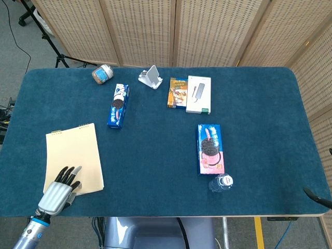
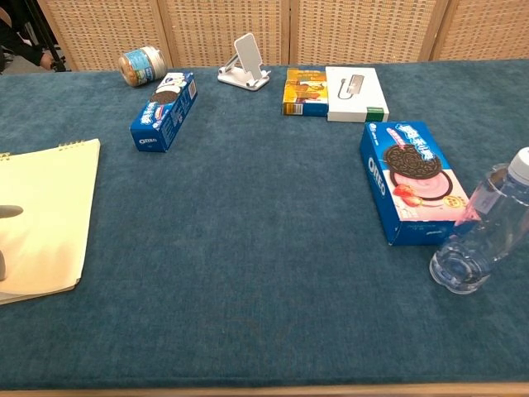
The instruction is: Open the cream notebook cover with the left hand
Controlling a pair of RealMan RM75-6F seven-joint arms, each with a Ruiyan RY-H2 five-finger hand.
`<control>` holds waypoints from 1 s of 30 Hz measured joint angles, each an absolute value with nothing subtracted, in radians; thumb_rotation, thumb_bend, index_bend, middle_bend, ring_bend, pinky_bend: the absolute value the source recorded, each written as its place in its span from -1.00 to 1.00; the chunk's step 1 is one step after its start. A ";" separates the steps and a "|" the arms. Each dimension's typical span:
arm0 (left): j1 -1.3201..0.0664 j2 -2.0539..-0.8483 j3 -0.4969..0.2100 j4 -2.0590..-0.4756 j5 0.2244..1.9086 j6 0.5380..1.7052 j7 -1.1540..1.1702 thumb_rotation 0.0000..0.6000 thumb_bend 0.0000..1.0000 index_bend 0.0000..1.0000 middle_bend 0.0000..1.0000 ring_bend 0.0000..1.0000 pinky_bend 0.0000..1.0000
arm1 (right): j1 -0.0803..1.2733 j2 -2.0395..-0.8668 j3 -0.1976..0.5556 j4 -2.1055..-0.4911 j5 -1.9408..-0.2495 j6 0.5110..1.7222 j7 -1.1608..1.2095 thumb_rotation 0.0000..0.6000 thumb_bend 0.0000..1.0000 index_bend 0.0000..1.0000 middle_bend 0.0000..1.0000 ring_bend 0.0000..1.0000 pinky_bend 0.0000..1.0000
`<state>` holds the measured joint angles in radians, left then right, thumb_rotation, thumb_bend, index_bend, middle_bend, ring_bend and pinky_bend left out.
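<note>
The cream notebook (image 1: 72, 158) lies closed and flat at the table's front left, its spiral binding along the far edge. In the chest view the notebook (image 2: 45, 211) shows at the left border. My left hand (image 1: 59, 189) sits at the notebook's near edge, its dark fingertips (image 1: 70, 174) spread and lying on the cover, holding nothing. Only a grey fingertip (image 2: 10, 212) of it shows in the chest view. A dark tip of my right hand (image 1: 317, 198) pokes in at the front right edge; how its fingers lie is hidden.
A blue Oreo box (image 1: 118, 106) lies behind the notebook. A pink Oreo box (image 1: 210, 148) and a water bottle (image 1: 221, 182) are at the front right. A jar (image 1: 102, 74), a phone stand (image 1: 151, 77) and two small boxes (image 1: 189, 94) line the back.
</note>
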<state>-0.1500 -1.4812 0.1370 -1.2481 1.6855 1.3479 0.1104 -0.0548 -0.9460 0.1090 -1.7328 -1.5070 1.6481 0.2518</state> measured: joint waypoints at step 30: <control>-0.152 -1.304 0.311 -1.507 1.873 1.374 0.074 1.00 0.13 0.61 -1.00 -1.00 -1.00 | -0.055 -0.947 0.107 -1.732 -1.508 1.647 0.249 1.00 -1.00 -0.98 -1.00 -1.00 -1.00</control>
